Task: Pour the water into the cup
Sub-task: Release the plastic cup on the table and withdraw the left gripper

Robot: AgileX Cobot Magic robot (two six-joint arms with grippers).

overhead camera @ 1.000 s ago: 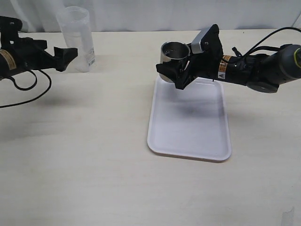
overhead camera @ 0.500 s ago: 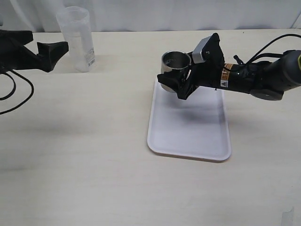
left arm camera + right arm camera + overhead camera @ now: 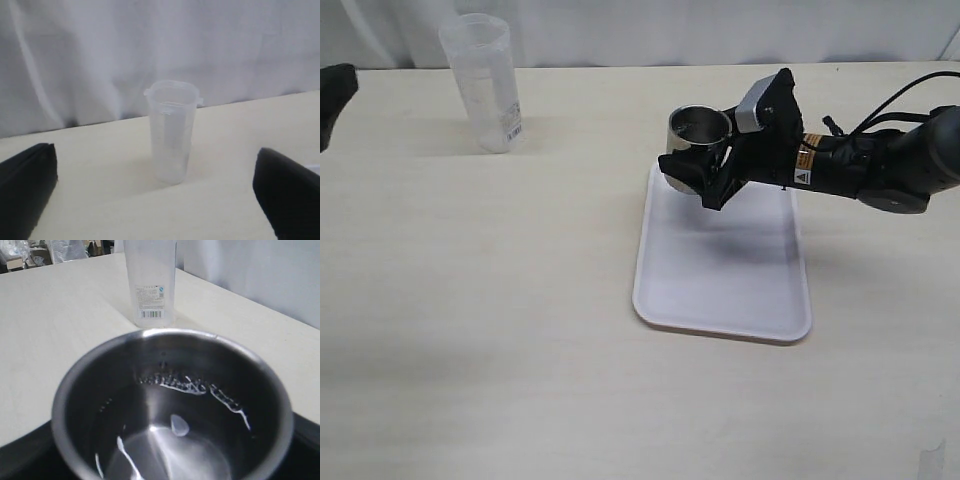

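1. Our left jaws, wide open, have backed off the tumbler [image 3: 485, 85], which stands on the worktop [image 3: 470, 300]
2. Right jaws stay clamped on the cup [image 3: 698, 135], raised near the tray's [image 3: 720, 290] far edge
3. We judge pouring already over

Lab-like test setup: bare table [image 3: 470, 300], white curtain [image 3: 150, 40] backdrop.

The cup [image 3: 698, 128], a short brushed-steel cylinder with a shiny rim, is held roughly upright in the right gripper [image 3: 697, 170] above the far end of the white tray [image 3: 720, 290]. Clear water [image 3: 176, 426] shows inside only as droplets and thin streaks.
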